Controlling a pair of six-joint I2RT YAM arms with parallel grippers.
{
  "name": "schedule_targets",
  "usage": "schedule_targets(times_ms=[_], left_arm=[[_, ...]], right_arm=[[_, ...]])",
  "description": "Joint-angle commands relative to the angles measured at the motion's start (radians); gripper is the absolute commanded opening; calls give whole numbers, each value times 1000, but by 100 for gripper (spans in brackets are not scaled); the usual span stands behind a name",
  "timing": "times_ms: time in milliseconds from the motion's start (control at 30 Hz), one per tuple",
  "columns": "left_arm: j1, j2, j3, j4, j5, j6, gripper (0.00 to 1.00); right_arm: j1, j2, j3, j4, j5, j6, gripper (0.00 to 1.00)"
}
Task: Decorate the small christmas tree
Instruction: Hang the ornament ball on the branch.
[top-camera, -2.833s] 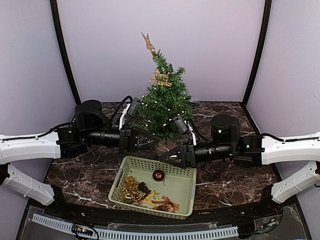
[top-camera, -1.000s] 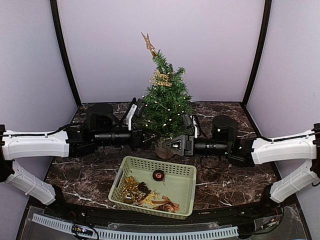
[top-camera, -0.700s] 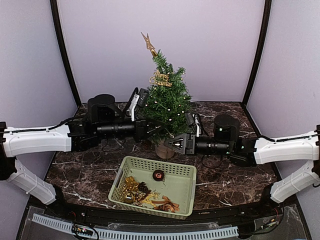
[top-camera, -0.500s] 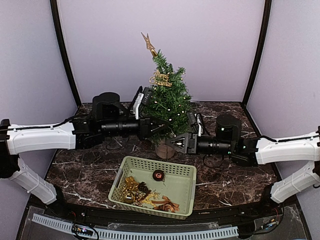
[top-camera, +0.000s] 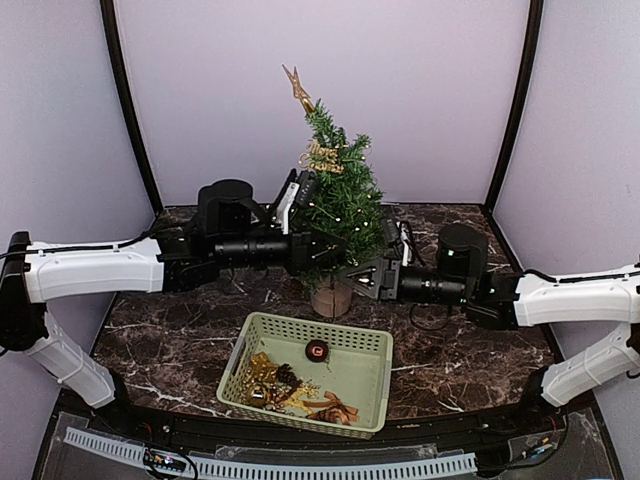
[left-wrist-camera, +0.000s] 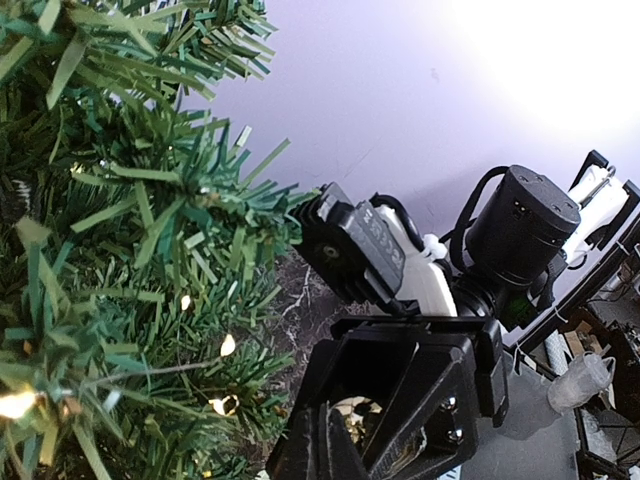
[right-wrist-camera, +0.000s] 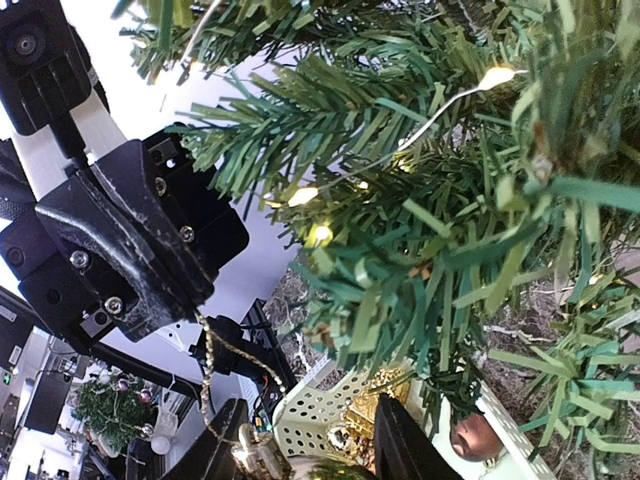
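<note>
Quick look at my setup: the small christmas tree (top-camera: 335, 200) stands upright at the back middle of the bench (top-camera: 450, 350), on its round wooden base (top-camera: 331, 297) just behind the green basket (top-camera: 375, 385). Both my arms reach in at its lower branches, one from each side. My right pincer (top-camera: 362, 282) is clamped on a gold ornament (right-wrist-camera: 290, 465), low beside the trunk. A thin gold cord (right-wrist-camera: 205, 370) runs up from it to the tip of my left pincer (right-wrist-camera: 185, 295), which is squeezed fully together, on that cord as far as I can see. The tree has little lights strung through it, a gold star (top-camera: 297, 85) on top and a gold sign (top-camera: 322, 155) near the top. A red ball (top-camera: 316, 350) lies in the basket.
</note>
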Motion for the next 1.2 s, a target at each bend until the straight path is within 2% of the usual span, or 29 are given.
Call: schedule_targets(times_ms=[0, 1167], left_arm=[[3, 15, 51, -28, -9, 22, 0], [3, 73, 126, -121, -100, 52, 0]], right_arm=[[-17, -7, -9, 58, 3, 21, 40], [-80, 63, 3, 88, 27, 149, 40]])
